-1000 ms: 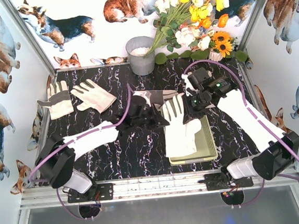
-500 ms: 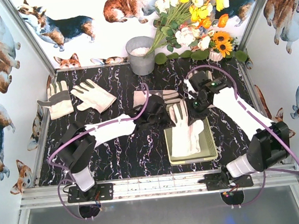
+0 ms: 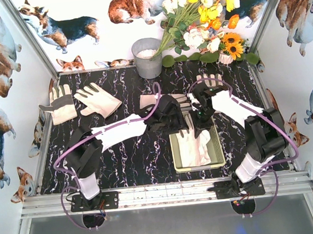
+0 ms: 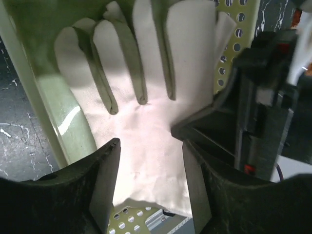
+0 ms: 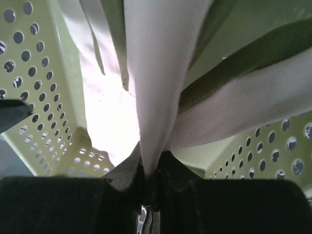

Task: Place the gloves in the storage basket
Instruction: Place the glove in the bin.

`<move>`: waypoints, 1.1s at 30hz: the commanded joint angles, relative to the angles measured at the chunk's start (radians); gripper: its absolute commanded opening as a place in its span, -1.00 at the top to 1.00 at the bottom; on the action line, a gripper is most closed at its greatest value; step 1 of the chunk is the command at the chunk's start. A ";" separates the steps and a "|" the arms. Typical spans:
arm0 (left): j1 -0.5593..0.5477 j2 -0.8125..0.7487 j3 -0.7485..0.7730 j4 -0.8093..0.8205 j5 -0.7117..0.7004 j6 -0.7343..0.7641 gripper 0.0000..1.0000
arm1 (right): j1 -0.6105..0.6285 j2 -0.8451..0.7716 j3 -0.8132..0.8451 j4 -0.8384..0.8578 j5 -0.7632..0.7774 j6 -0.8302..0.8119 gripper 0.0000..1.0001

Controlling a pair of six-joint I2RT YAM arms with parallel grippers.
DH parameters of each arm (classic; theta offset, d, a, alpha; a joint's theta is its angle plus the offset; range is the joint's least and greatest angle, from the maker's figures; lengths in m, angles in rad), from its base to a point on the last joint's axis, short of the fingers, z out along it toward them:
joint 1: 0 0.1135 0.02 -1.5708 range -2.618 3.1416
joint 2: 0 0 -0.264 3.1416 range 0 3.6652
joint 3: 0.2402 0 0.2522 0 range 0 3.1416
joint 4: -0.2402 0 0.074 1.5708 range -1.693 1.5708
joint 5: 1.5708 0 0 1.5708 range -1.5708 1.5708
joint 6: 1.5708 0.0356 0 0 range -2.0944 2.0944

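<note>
Between the parted jaws of your left gripper (image 4: pixel 148 163), shut a second ago, the glove (image 4: pixel 146 92) now lies down inside the storage basket (image 3: pixel 219 158) instead of hanging above it. Your right gripper (image 5: pixel 148 178) still pinches its fabric. Two spare gloves (image 3: pixel 97 99) rest well off to the left.

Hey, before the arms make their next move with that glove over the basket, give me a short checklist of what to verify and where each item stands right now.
1. The cream-white fabric glove lies in the pale yellow-green plastic basket: ok, mostly inside.
2. The left gripper is open: ok, jaws apart above the glove's palm.
3. The right gripper is open: not ok, fabric is pinched between its jaws.
4. Glove fingertips inside the basket rim: cannot tell, the arms cover that end in the top view.
5. More to fetch: ok, two other gloves lie flat at the far left.
</note>
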 commanded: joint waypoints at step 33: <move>0.088 -0.059 -0.150 0.055 0.104 0.129 -0.31 | -0.013 0.026 -0.126 0.271 -0.163 0.118 1.00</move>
